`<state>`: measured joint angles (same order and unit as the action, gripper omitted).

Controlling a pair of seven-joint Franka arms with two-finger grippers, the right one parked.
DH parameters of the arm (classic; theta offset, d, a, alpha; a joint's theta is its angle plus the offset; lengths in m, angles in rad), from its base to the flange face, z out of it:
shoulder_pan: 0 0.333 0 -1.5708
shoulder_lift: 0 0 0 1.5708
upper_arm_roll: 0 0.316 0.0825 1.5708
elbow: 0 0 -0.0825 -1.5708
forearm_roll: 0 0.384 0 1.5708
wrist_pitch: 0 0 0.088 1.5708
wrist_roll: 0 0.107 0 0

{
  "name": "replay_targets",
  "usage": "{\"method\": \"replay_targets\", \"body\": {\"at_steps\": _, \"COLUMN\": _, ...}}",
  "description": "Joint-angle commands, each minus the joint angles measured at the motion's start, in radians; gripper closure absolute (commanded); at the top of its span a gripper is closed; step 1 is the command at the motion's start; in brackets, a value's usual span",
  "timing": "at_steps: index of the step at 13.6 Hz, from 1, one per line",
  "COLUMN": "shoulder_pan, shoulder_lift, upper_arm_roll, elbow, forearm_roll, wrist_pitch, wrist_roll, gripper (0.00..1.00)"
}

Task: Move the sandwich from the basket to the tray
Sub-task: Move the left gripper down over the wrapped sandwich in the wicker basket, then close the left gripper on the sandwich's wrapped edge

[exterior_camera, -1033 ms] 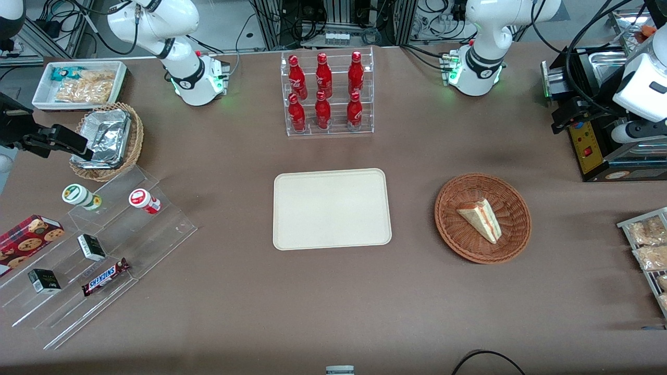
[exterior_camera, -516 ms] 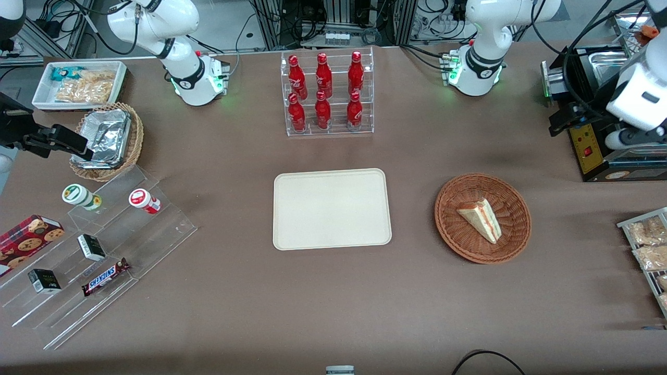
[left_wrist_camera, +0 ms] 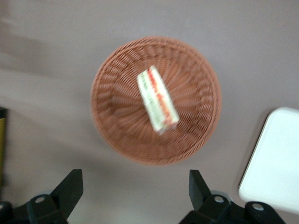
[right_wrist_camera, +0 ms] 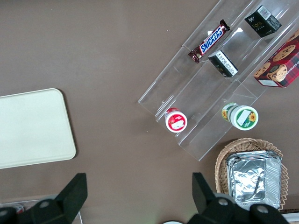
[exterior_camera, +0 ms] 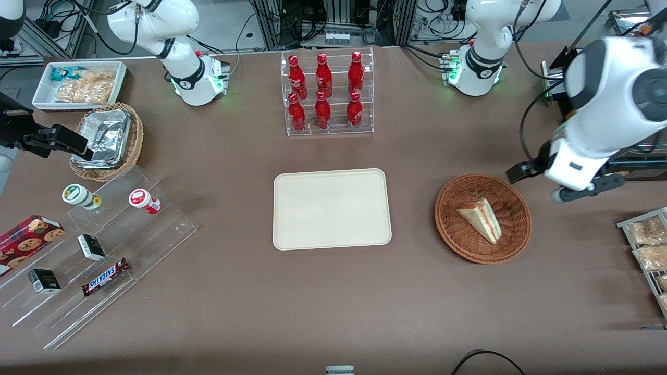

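The sandwich (exterior_camera: 481,219) lies flat inside the reddish-brown wicker basket (exterior_camera: 482,217), a pale bread wedge with its red and green filling edge showing along one side. It sits at the middle of the basket floor, with its narrow tip pointing toward about 5 o'clock in the front view.

The basket rests on the brown counter (exterior_camera: 333,302), toward the working arm's end. The cream tray (exterior_camera: 332,209) lies flat at the counter's middle, well apart from the basket and bare on top. At 12 o'clock from the tray stands a clear rack of red bottles (exterior_camera: 326,92), farther from the front camera.

The left gripper (left_wrist_camera: 135,196) hangs above the counter, just beside the basket rim, at roughly 2 o'clock from the basket in the front view. In the left wrist view its two dark fingers (left_wrist_camera: 70,189) are spread wide apart with nothing between them, and the basket (left_wrist_camera: 156,100) with the sandwich (left_wrist_camera: 157,98) shows whole below, well clear of the fingertips. A corner of the tray (left_wrist_camera: 275,161) shows there too, apart from the basket.
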<state>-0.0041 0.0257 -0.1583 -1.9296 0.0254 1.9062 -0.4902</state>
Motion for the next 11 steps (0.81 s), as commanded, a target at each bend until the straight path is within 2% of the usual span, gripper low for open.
{"method": "replay_targets", "body": {"at_steps": 1, "shoulder_pan": -0.007, "shoulder_lift": -0.029, "upper_arm_roll": -0.020, "elbow": -0.188, "forearm_roll": 0.019, "wrist_pitch": 0.247, "wrist_roll": -0.146, "gripper": 0.00}}
{"method": "replay_targets", "body": {"at_steps": 3, "shoulder_pan": -0.005, "shoulder_lift": -0.009, "upper_arm_roll": -0.020, "elbow": -0.245, "forearm_roll": 0.007, "wrist_pitch": 0.353, "wrist_roll": -0.214, "gripper": 0.00}}
{"method": "replay_targets", "body": {"at_steps": 8, "shoulder_pan": -0.016, "shoulder_lift": 0.115, "upper_arm_roll": -0.020, "elbow": -0.255, "forearm_roll": 0.005, "wrist_pitch": 0.491, "wrist_roll": -0.413, "gripper": 0.00}}
{"method": "replay_targets", "body": {"at_steps": 11, "shoulder_pan": -0.016, "shoulder_lift": 0.142, "upper_arm_roll": -0.020, "elbow": -0.258, "forearm_roll": 0.008, "wrist_pitch": 0.498, "wrist_roll": -0.413, "gripper": 0.00}}
